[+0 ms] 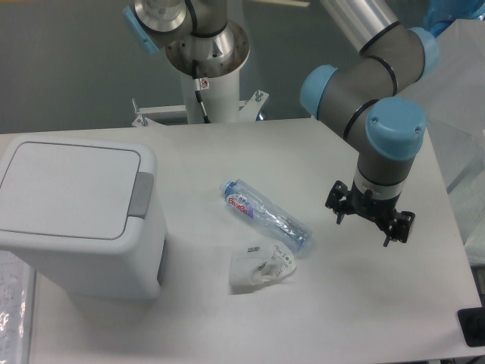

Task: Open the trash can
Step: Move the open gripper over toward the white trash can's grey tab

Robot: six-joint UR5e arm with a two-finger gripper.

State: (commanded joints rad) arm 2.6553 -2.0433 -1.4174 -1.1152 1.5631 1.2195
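Wrapper (261, 268) near counter (364, 318) middle, bottle (267, 213) just behind – bin (79, 220) at left edge, lid flat; end effector (370, 216) right side, fingers apart, empty.

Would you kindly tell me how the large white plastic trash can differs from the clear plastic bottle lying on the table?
The large white plastic trash can is opaque and boxy; the clear plastic bottle is see-through and slender. The trash can stands upright with its lid shut and is far bigger; the bottle lies on its side. Both rest on the white table.
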